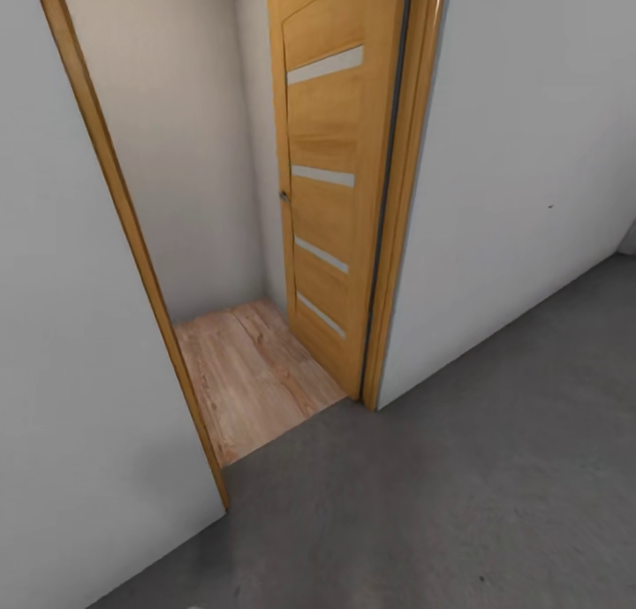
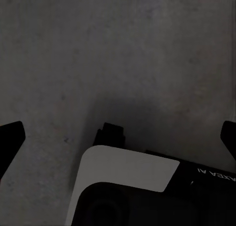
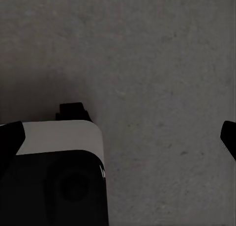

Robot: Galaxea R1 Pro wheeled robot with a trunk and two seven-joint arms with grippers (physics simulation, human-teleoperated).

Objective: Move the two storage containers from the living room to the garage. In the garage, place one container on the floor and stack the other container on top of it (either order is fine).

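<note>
Grey concrete floor (image 1: 459, 503) lies underfoot, facing an open wooden door (image 1: 331, 176) onto plank flooring (image 1: 252, 375). Both grippers (image 2: 118, 137) (image 3: 120, 137) hang spread wide, holding nothing. No container is visible here. Cutting through carelessly could clip the door frame (image 1: 124, 229).

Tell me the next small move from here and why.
Probably drive forward and left through the open doorway onto the wood-plank floor. The robot stands on grey concrete floor, both wrist views show fingers spread wide over bare concrete with nothing between them, and the wooden door is swung inward, leaving the way clear.
</note>
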